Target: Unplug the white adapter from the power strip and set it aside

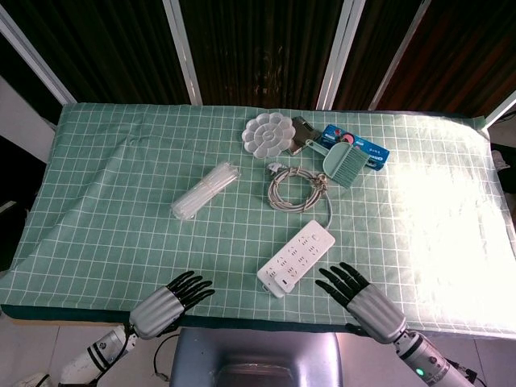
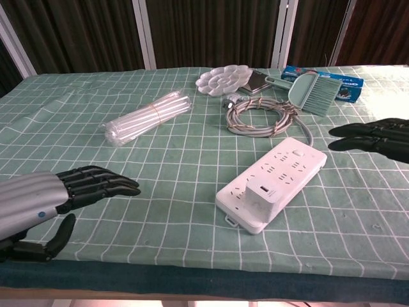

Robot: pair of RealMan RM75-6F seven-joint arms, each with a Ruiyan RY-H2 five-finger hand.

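Two robot hands are hovering over the near edge of a table (image 1: 105, 177) covered in green checked cloth, the left hand (image 2: 45, 198) and the right hand (image 1: 359, 294) both empty with fingers spread flat. The white adapter (image 2: 263, 194) is sitting plugged into the near end of the power strip (image 2: 284, 169), between the two hands and touched by neither. It is looking like a small, rigid, light plastic block with smooth, possibly slippery sides, so a pinch across its two opposite side faces is likely the surest hold, with a straight pull upward. The strip itself is appearing light enough to lift along with it, so the other hand is probably needing to press down on the strip's far end, clear of the coiled cord (image 2: 259, 116)
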